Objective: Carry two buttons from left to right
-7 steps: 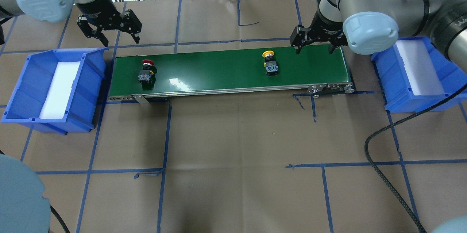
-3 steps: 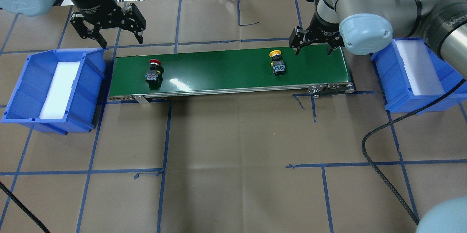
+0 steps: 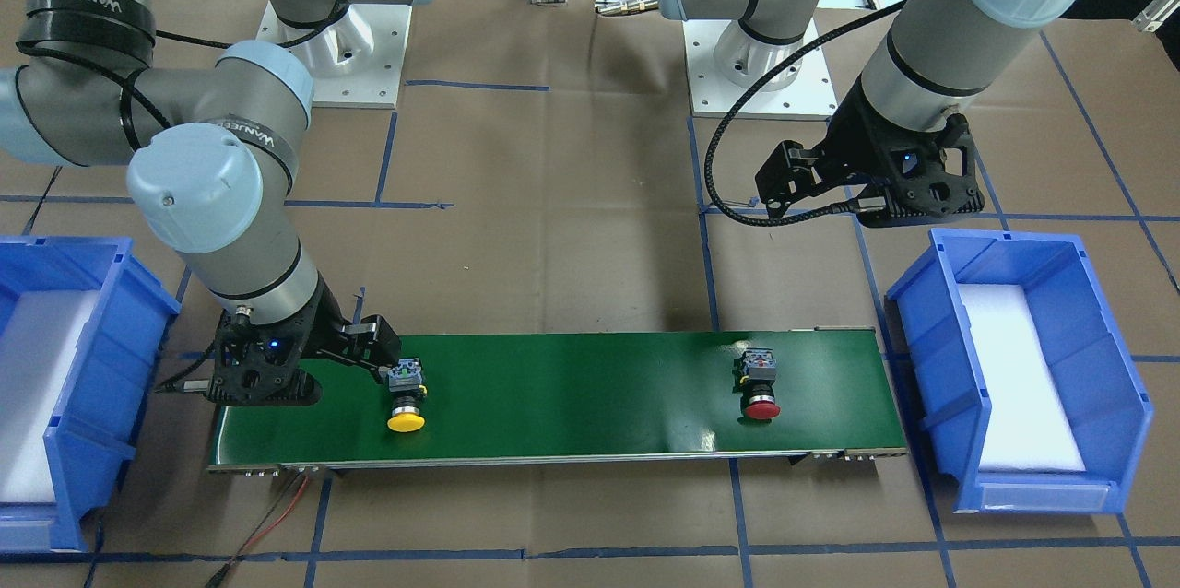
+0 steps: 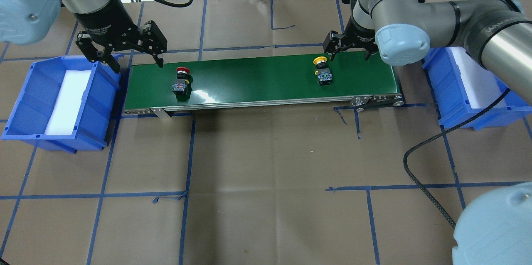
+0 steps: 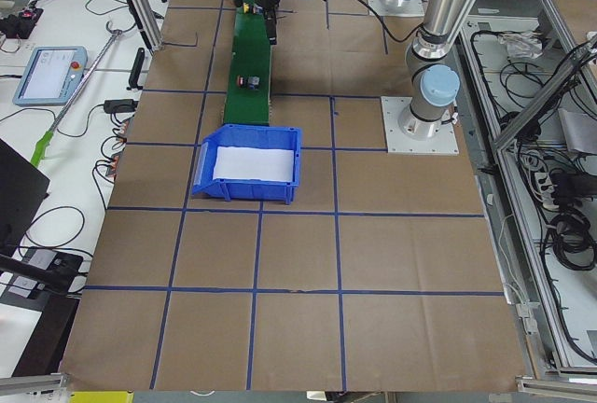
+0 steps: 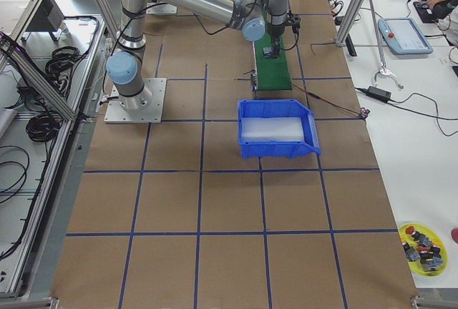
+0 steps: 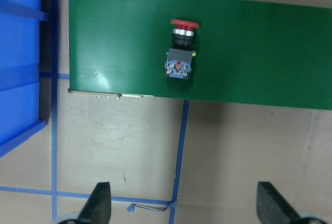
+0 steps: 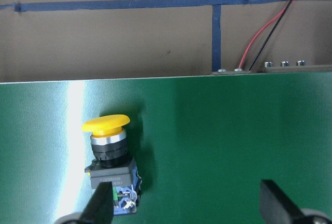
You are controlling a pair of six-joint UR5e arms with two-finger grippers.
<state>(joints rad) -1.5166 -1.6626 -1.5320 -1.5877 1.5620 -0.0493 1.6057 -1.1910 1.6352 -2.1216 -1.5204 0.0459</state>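
Observation:
The red button (image 4: 181, 79) lies on its side near the left end of the green conveyor belt (image 4: 257, 78). It also shows in the left wrist view (image 7: 181, 53). The yellow button (image 4: 322, 70) lies on its side towards the belt's right end and shows in the right wrist view (image 8: 110, 156). My left gripper (image 4: 137, 62) is open and empty, above the bare table on the near side of the belt, apart from the red button. My right gripper (image 4: 348, 52) is open and empty, above the belt, just right of the yellow button.
A blue bin (image 4: 104, 90) with white foam stands left of the belt. A second blue bin (image 4: 440, 86) stands right of it. Blue tape lines cross the brown table. A black cable (image 4: 428, 198) trails over the table's right side.
Both buttons have moved to the right along the belt. My left gripper has risen and moved away from the belt. My right gripper has come down a little.

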